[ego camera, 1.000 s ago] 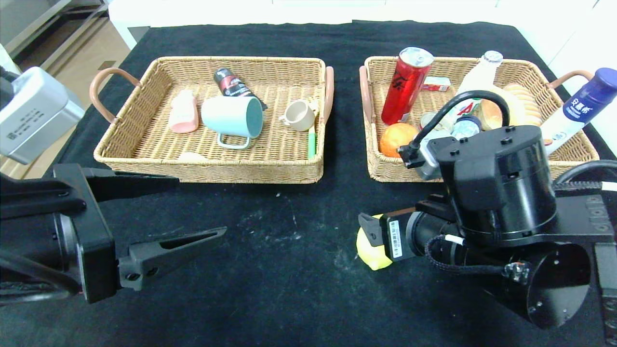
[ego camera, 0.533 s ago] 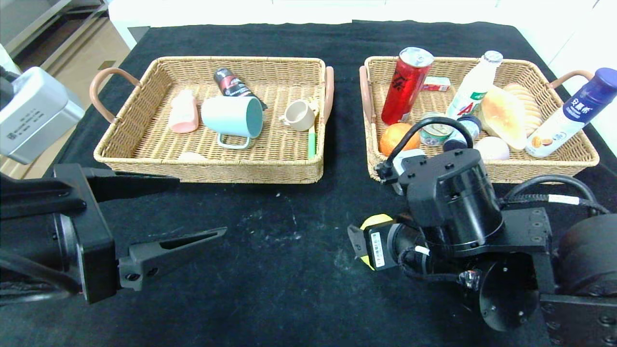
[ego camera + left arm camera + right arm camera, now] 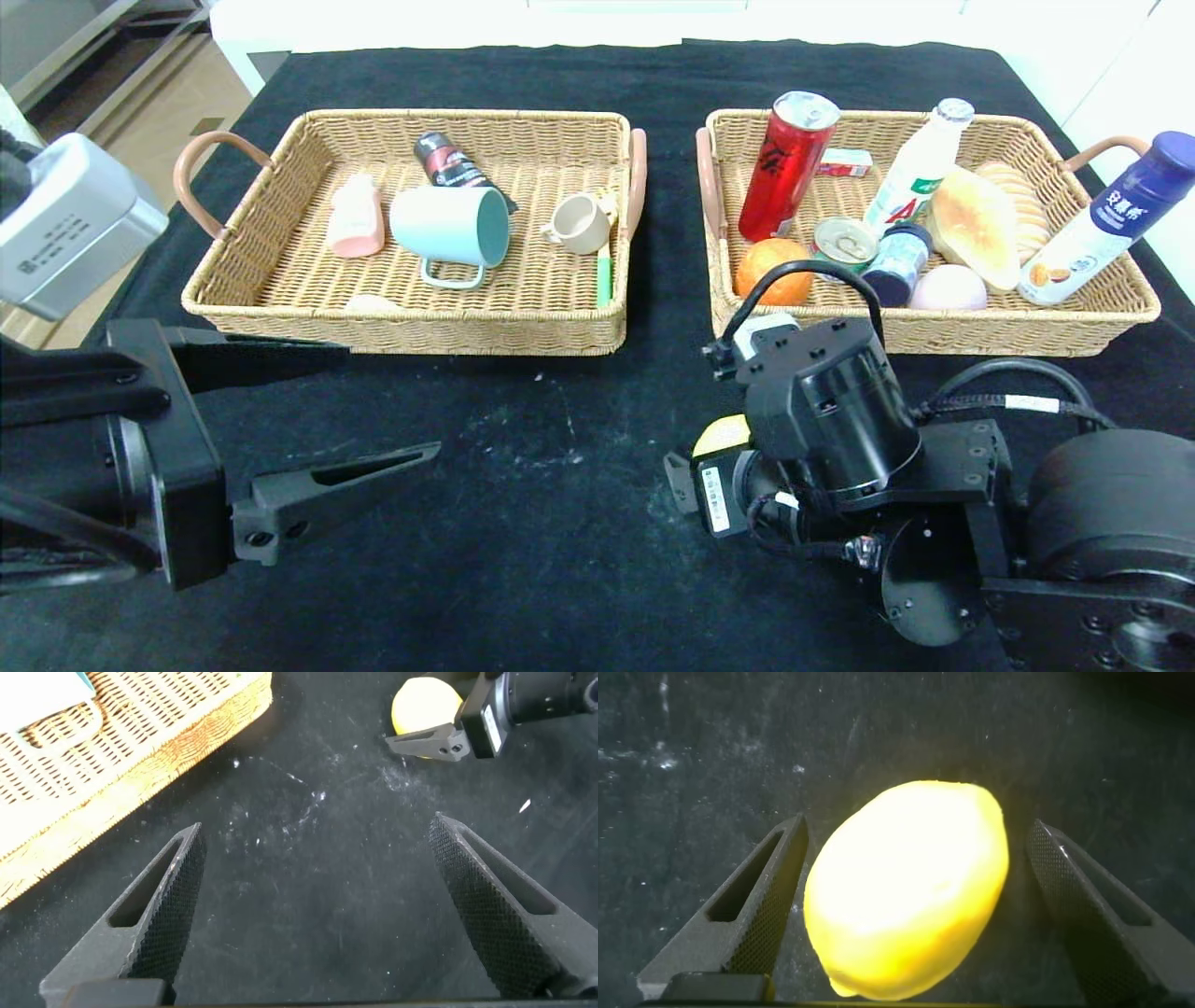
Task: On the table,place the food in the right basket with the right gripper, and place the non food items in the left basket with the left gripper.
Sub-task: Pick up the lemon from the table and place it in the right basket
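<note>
1. Straddling the lemon point(image 3: 910, 887): right gripper point(image 3: 915, 910) is low over the black table point(image 3: 560, 523), in front of the right basket point(image 3: 934, 331), fingers spread wide. One finger sits close beside the fruit, the other stands clear with a visible gap. Not clamped.
2. Lemon lies on the table, outside both baskets, near the right basket's front-left corner. In the head view only a yellow sliver point(image 3: 724, 436) shows past the right wrist point(image 3: 822, 420); the left wrist view picks it up point(image 3: 425, 705) next to one right finger.
3. Left gripper point(image 3: 308, 420) hangs over the table's near-left area, in front of the left basket point(image 3: 411, 331), fingers point(image 3: 163, 910) wide apart, holding nothing. Bare table between them.
4. Left basket contents: teal mug point(image 3: 451, 227) on its side, small beige cup point(image 3: 579, 224), pink bottle point(image 3: 356, 217), dark tube point(image 3: 450, 161), green stick point(image 3: 604, 280) along the right wall, and a pale item at the front wall, too hidden to identify.
5. Right basket contents: red can point(image 3: 787, 164) leaning upright, white bottle point(image 3: 920, 163), orange point(image 3: 771, 267), small tin point(image 3: 843, 245), small dark jar point(image 3: 896, 264), bread point(image 3: 976, 229), pink round item point(image 3: 948, 287), small red-and-white pack point(image 3: 845, 162) at the back, blue-capped bottle point(image 3: 1106, 219) leaning over the right rim.
</note>
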Tool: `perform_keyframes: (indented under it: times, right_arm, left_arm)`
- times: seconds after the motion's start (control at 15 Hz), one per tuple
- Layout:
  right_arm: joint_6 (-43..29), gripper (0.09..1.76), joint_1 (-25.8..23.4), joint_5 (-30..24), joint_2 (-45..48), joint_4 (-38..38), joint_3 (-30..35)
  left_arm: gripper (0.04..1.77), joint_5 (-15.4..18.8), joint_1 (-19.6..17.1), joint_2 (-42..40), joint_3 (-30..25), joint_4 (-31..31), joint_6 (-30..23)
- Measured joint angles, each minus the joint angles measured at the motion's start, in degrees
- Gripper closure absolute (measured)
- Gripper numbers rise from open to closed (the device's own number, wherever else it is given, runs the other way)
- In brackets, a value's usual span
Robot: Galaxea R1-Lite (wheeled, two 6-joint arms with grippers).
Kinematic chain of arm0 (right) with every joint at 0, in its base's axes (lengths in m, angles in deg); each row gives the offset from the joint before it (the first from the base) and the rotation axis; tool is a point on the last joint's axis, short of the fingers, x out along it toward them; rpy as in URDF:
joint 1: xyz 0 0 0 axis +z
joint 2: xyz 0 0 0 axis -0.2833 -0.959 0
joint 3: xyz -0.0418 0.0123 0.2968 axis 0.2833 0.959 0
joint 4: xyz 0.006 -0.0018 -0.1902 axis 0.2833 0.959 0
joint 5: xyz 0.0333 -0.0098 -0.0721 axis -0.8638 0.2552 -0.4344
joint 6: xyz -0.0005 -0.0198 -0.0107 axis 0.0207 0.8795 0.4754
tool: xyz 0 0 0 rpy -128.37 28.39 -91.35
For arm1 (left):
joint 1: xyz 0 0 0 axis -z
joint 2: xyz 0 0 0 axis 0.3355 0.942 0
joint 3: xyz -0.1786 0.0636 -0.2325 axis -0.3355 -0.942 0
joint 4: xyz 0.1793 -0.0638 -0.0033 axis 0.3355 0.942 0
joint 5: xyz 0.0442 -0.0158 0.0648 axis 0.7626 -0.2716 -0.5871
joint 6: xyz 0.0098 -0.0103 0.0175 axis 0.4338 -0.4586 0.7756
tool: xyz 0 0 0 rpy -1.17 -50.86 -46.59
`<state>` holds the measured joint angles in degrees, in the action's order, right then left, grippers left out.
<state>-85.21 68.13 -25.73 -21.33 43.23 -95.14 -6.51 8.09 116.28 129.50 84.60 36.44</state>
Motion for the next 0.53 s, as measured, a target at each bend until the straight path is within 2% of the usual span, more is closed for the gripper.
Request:
perform_keyframes:
  times: [0.53]
  right_arm:
    - [-0.50,0.14,0.15,-0.23,-0.55,0.05,-0.11]
  left_arm:
    - [0.09,0.00,0.00,0.06,-0.02,0.02,0.00]
